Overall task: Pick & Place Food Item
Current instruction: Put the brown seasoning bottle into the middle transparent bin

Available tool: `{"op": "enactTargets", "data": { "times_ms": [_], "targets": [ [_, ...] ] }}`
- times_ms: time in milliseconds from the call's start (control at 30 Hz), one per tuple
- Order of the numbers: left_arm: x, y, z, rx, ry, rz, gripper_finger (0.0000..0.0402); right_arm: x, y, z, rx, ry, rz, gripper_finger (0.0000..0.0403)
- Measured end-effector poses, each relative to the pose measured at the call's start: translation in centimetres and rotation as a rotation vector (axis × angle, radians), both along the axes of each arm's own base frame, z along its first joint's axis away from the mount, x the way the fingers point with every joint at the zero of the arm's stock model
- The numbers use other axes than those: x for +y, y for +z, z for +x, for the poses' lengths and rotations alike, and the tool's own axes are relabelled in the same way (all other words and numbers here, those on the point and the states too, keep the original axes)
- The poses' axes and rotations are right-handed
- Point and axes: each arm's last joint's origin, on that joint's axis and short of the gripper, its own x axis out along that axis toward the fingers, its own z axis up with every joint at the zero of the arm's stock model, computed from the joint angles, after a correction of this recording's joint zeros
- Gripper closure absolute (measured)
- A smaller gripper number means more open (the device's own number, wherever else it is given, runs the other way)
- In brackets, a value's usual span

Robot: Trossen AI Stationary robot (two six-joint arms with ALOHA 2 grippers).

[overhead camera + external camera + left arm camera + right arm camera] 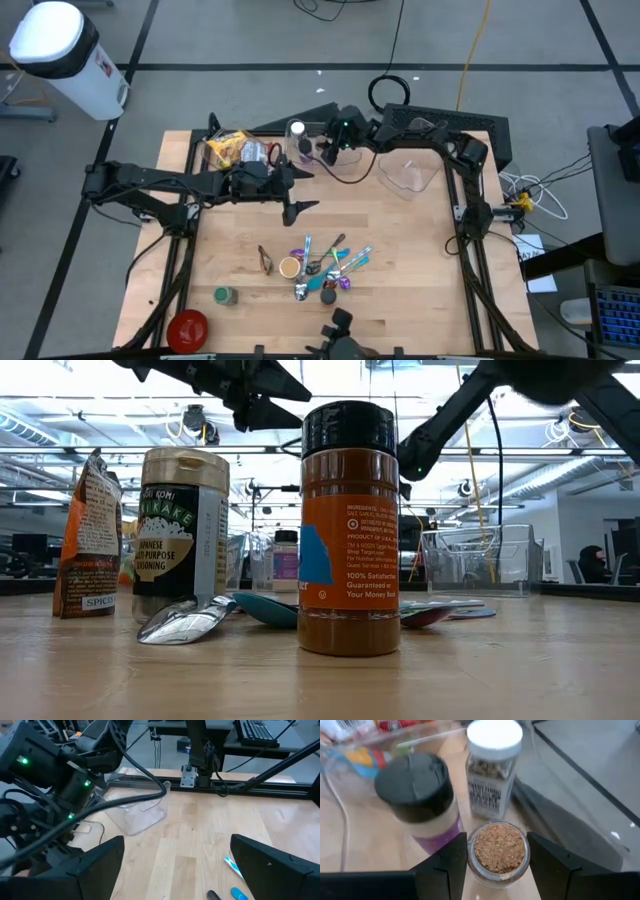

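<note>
My right gripper (498, 865) reaches to the table's far middle (325, 150) and is shut on a small glass jar with a cork stopper. Just beyond it stand a black-lidded jar with a purple label (417, 802) and a white-lidded spice jar (492, 767), both upright on their bases. Above the table's middle my left gripper (185, 870) hangs open (300, 205) with nothing between its fingers. Closer to the table's near edge sit an orange spice bottle (350, 530), a furikake jar (182, 530) and a spice packet (90, 540). My right gripper pinches the small jar between its two fingers, one on each side of the glass wall just below the rim (471, 851). The fingers slant downward from the table's right side. The jar stands upright; its base is hidden, so whether it rests on the table cannot be told.
A clear bin holding yellow packets (235, 150) stands at the far left, and a clear container (408, 175) at the far right. Coloured spoons (335, 265) lie near the middle. A green-lidded jar (225, 295) and a red bowl (187, 328) sit at the near left.
</note>
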Motion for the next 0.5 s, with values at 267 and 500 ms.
{"op": "enactTargets", "data": {
  "times_ms": [267, 500],
  "targets": [
    [0.0, 0.0, 0.0, -0.001, 0.0, 0.0, 0.0037, -0.2, -1.4, 0.4, -0.017, -0.017, 0.023, 0.0239],
    [0.0, 0.0, 0.0, -0.001, 0.0, -0.001, 0.0033, -0.4, -1.9, 1.1, -0.09, -0.021, 0.044, 0.0239]
  ]
}}
